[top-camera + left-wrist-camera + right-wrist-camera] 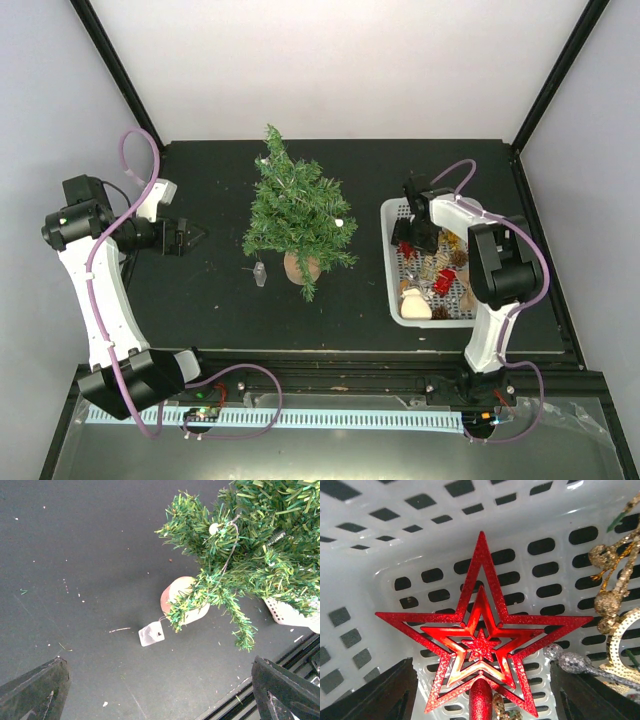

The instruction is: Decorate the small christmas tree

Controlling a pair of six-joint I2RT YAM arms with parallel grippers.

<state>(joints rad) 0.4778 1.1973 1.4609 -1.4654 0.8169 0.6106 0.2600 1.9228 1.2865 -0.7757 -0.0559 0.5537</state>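
The small christmas tree point(298, 215) stands upright on its tan base point(301, 267) at the middle of the black table. It also shows in the left wrist view point(260, 545). A small white ball point(340, 222) hangs on its right side. My left gripper point(187, 237) is open and empty, well to the left of the tree, its dark fingers point(35, 692) wide apart. My right gripper point(408, 243) is down inside the white basket point(392, 262), open, with a red glitter star topper point(482, 635) between its fingers point(385, 692); I see no contact.
A small clear tag point(260, 274) on a thread lies on the table beside the tree base, also in the left wrist view point(151, 633). The basket holds gold glitter pieces point(607, 605), a silver beaded pick point(575, 662), pine cones and a cream ornament point(416, 303).
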